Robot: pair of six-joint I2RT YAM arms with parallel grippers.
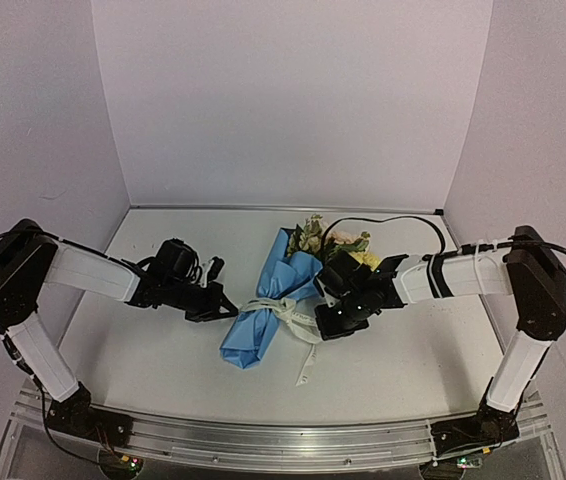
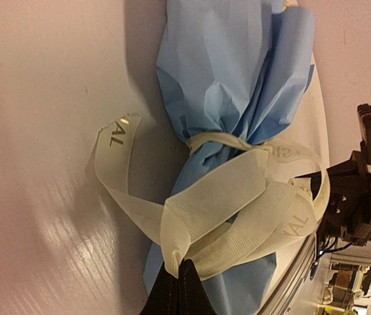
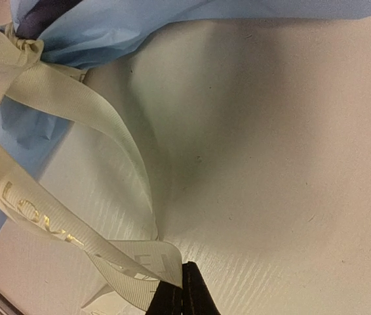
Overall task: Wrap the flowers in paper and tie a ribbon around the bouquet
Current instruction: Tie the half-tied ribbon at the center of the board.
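The ribbon (image 1: 285,312) is tied across the long axis of the paper (image 1: 251,338); its strands are pinched by the fully closed left claw (image 1: 228,306) and right claw (image 1: 320,324) on opposite sides.

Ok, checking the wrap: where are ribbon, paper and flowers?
ribbon (image 2: 218,197), left wrist view, wide bow loop.
paper (image 2: 218,65), left wrist view, upper light-blue fold.
flowers (image 1: 341,238), top view, blooms.
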